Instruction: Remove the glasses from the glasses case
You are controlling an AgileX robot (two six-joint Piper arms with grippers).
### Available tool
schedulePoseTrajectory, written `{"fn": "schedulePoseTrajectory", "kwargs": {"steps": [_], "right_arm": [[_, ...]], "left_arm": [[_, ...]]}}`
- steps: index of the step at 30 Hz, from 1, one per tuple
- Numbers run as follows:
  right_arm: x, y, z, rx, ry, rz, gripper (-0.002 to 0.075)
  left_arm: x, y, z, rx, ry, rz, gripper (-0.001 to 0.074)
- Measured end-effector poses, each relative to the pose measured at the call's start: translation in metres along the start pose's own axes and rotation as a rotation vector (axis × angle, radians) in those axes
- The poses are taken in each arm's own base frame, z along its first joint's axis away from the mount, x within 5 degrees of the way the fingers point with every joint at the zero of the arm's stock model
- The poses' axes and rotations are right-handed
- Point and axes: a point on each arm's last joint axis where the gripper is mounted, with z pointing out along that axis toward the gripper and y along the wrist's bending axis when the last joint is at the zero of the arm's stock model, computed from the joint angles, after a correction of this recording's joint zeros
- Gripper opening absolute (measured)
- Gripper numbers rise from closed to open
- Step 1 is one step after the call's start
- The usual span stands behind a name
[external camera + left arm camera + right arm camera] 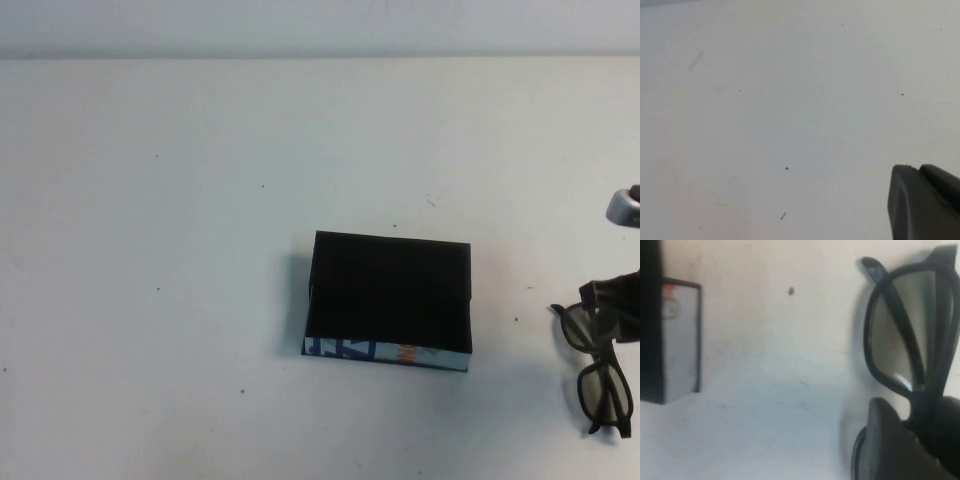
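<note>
A bare white surface (150,250) is filling the frame, with the glasses case (388,298) sitting at centre. The glasses (597,370) are lying at lower right, already outside it, pinched at the bridge by the right hand (612,312). Lifting away before fully releasing risks dragging them off the edge. The left hand (925,200) is hovering over bare surface; its grip state cannot be told.
</note>
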Motion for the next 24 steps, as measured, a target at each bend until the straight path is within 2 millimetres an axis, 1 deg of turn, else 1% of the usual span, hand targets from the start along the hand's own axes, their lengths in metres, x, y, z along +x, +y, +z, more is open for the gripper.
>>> {"fn": "schedulePoseTrajectory", "kwargs": {"steps": [3,7,10,12,14,17,19,21,24], "right_arm": [[0.002,0.008,-0.032,-0.013,-0.1,-0.027,0.0134],[0.014,0.02,-0.089,-0.027,-0.32,-0.081,0.0024],[0.03,0.028,-0.136,-0.027,-0.53,-0.16,-0.0004],[0.046,0.033,-0.165,-0.028,-0.657,-0.214,-0.001],[0.064,0.037,-0.188,-0.033,-0.755,-0.251,-0.0013],[0.085,0.04,-0.21,-0.036,-0.857,-0.281,-0.0015],[0.095,0.041,-0.219,-0.038,-0.902,-0.3,-0.0016],[0.105,0.043,-0.222,-0.056,-0.941,-0.318,-0.0016],[0.121,0.044,-0.215,-0.127,-1.019,-0.329,-0.0016]], "left_arm": [[0.0,0.0,0.0,0.0,0.0,0.0,-0.0004],[0.0,0.0,0.0,0.0,0.0,0.0,-0.0004],[0.0,0.0,0.0,0.0,0.0,0.0,-0.0004],[0.0,0.0,0.0,0.0,0.0,0.0,-0.0004],[0.0,0.0,0.0,0.0,0.0,0.0,-0.0004],[0.0,0.0,0.0,0.0,0.0,0.0,-0.0004],[0.0,0.0,0.0,0.0,0.0,0.0,-0.0004],[0.0,0.0,0.0,0.0,0.0,0.0,-0.0005],[0.0,0.0,0.0,0.0,0.0,0.0,-0.0004]]}}
